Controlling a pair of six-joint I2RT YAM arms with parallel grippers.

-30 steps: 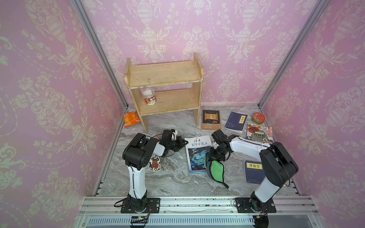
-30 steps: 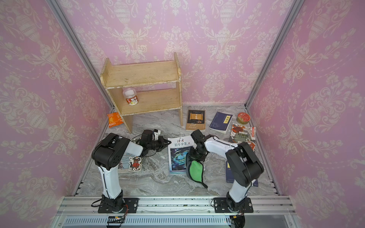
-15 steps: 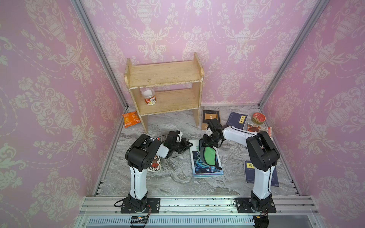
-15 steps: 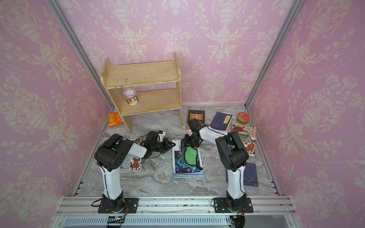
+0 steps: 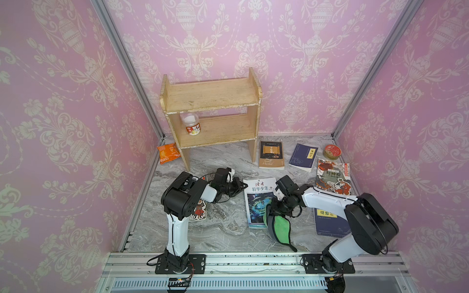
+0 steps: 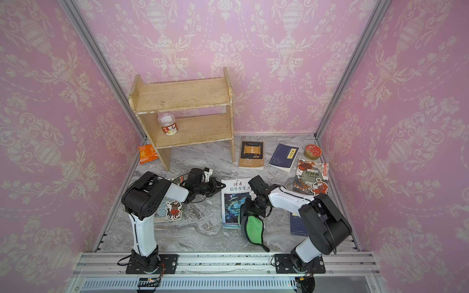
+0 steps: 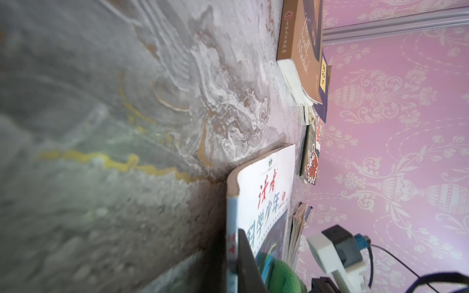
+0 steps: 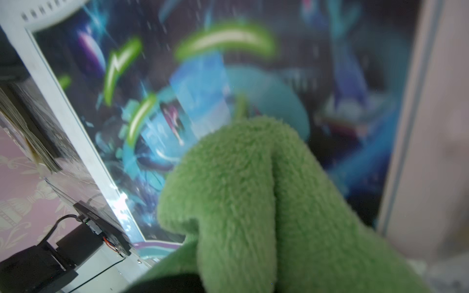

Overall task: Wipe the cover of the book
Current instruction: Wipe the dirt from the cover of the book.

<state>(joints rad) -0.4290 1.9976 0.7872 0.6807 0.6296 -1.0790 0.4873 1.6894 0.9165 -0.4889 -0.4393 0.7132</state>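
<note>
The book (image 5: 256, 203) (image 6: 231, 203) lies flat mid-table, with a white title band and a dark blue picture cover (image 8: 203, 88). My right gripper (image 5: 275, 211) (image 6: 250, 211) is shut on a green cloth (image 5: 279, 228) (image 6: 253, 225) with a black backing. The cloth drapes over the book's near right corner and onto the table. In the right wrist view the green cloth (image 8: 253, 203) hides the jaws. My left gripper (image 5: 242, 187) (image 6: 221, 186) is shut, its tip resting against the book's far left corner. A dark finger (image 7: 245, 253) lies along the book's spine (image 7: 232, 228).
A wooden shelf (image 5: 210, 114) holding a jar (image 5: 190, 123) stands at the back. An orange packet (image 5: 168, 153), three more books (image 5: 271, 154) (image 5: 303, 157) (image 5: 333, 176) and a red tin (image 5: 331, 151) lie behind. A dark blue book (image 5: 330, 223) sits under my right arm, a picture card (image 5: 199, 210) by my left.
Half a second ago my right gripper had carried the cloth up to the book's far end. It has now dragged the cloth back to the near right corner. The left gripper stays put.
</note>
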